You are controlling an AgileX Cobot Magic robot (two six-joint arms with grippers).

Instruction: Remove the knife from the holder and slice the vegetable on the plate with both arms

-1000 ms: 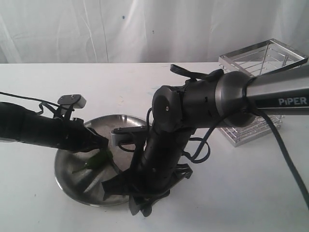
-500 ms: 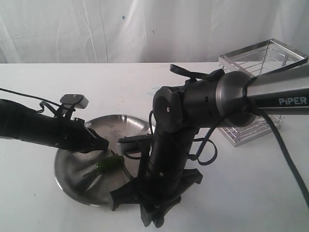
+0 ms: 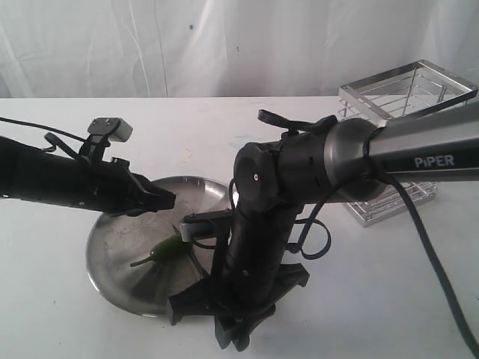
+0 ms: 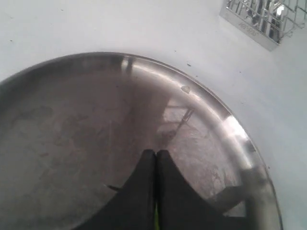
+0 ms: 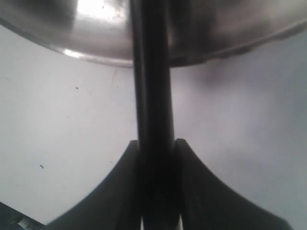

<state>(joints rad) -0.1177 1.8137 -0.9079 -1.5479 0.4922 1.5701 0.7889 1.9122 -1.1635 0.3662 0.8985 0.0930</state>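
left pincer (image 3: 166, 200) clenched empty over the plate (image 3: 112, 254). right pincer (image 5: 157, 143) grips the knife (image 5: 151, 72) at five o'clock of the vegetable (image 3: 165, 249).

1. My right arm (image 3: 262, 217) blocks the plate (image 3: 105, 262) from 3 to 5 o'clock; the knife (image 5: 152, 96), clamped in my right gripper (image 5: 157, 143), crosses the rim there.
2. My left gripper (image 3: 169, 200), jaws together, overhangs the plate from 10 o'clock.
3. The vegetable (image 3: 166, 248) lies mid-plate; the rim from 6 to 9 o'clock is open.
4. The holder (image 3: 404, 97) stands well apart at 2 o'clock; the table (image 3: 187, 127) at 12 o'clock is free.
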